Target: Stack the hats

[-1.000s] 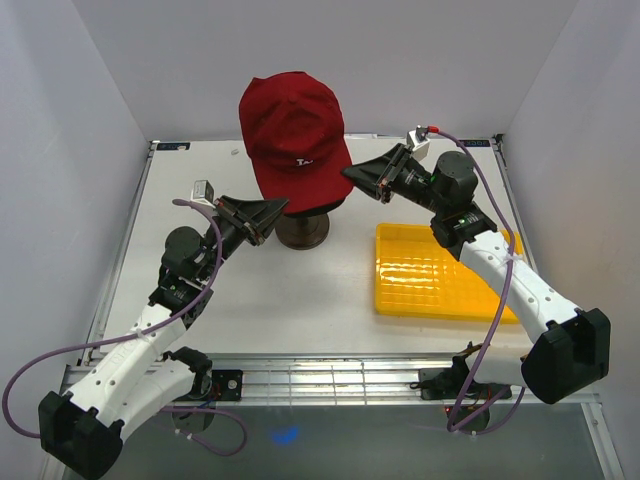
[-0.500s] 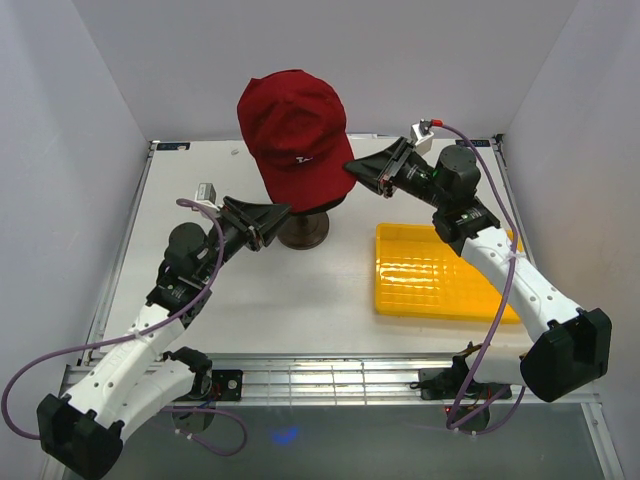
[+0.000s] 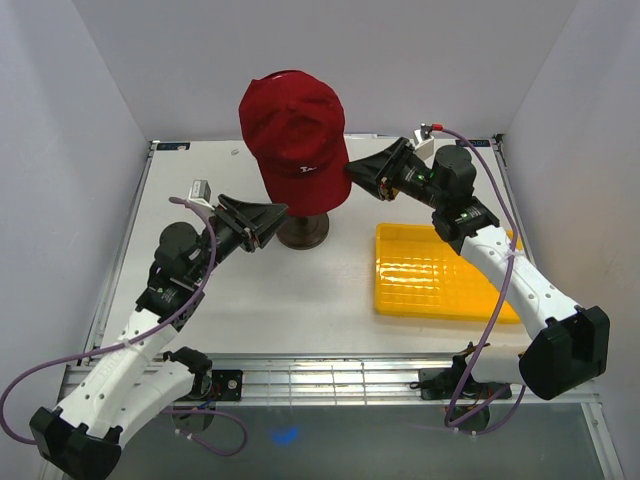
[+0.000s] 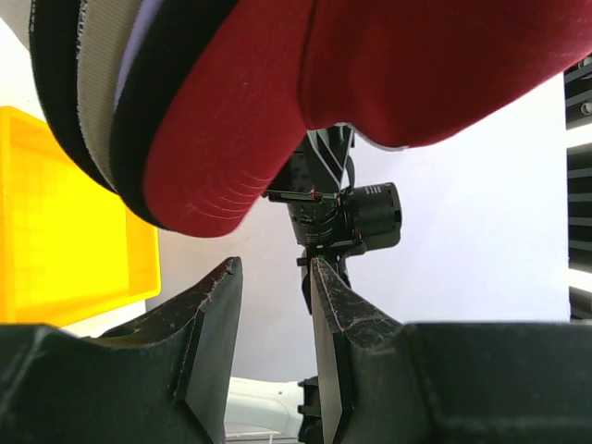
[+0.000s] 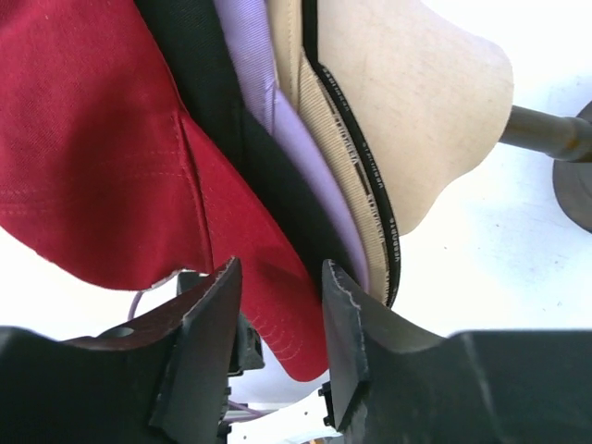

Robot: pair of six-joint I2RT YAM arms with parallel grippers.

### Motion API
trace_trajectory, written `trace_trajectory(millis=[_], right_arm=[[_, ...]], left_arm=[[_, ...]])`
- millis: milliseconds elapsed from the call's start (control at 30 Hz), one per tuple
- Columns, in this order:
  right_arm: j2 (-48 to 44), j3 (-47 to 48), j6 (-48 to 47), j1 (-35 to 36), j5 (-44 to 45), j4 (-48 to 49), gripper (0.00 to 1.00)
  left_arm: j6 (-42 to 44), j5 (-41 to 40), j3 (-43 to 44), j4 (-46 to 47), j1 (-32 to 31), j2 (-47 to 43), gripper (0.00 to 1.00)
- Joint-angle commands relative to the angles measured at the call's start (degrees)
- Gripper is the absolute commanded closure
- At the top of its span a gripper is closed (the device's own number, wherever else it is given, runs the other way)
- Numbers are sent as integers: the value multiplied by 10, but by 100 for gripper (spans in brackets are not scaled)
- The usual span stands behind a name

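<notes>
A red hat (image 3: 293, 128) tops the stack of hats on the mannequin head. In the left wrist view its red brim (image 4: 217, 139) lies over black, lavender and tan brims (image 4: 102, 102). My left gripper (image 3: 283, 209) sits just below the brim's left side, open, with nothing between its fingers (image 4: 211, 305). My right gripper (image 3: 350, 175) is at the hat's right edge, also open. The red brim's edge (image 5: 282, 319) shows in the gap of the right gripper (image 5: 279, 268), with the lavender brim (image 5: 305, 157) and tan brim (image 5: 356, 185) beside it.
The beige mannequin head (image 5: 416, 102) stands on a dark round stand (image 3: 303, 231) at mid-table. A yellow ribbed tray (image 3: 430, 272) lies to its right, under the right arm. White walls close in the table on three sides.
Both grippers have gone from shut to open beside the red hat. The hat stays on top of the stack, and the arms have barely shifted.
</notes>
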Motion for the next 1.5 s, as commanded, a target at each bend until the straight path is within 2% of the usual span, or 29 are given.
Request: trace_trajectory(millis=[0,133,367,500,767,933,1000,1033,1067,1200,1233,1300,1367,1467], right_arm=[[-6,17,-23,-4,17,-8,53],[-7,20,-31,-4,21,-19,49],[-4,27,-34,-5,23,-26,48],[-5,35,-45,-5,28,-43,44],[-13,49,-66,-5,49,-71,34],[-21,61,-82,-5,63,-92,31],[-21,68,-88,-5,66,-93,30],[-20,71,-91,-5,66,-110,30],[-17,76,-92,-5,65,-113,30],[-7,102,-106,-5,61,-134,30],[-4,104,-112,-5,62,-135,29],[2,115,-117,-5,61,-144,29],[8,124,-124,-5,58,-149,29],[19,135,-129,-5,49,-152,29]], left_arm=[[24,-2,34,-22,2,-12,55],[45,-5,58,-52,2,-10,55],[77,2,94,-58,2,2,57],[138,-4,188,-107,2,22,58],[261,-66,346,-184,2,58,59],[399,-125,487,-192,2,131,57],[485,-133,586,-198,2,174,55],[508,-135,627,-208,2,230,54],[530,-153,708,-220,2,260,54],[643,-159,868,-265,2,396,51],[690,-153,888,-267,2,418,50],[728,-145,902,-254,3,466,50],[772,-117,872,-222,15,478,50],[784,-75,833,-165,44,492,50]])
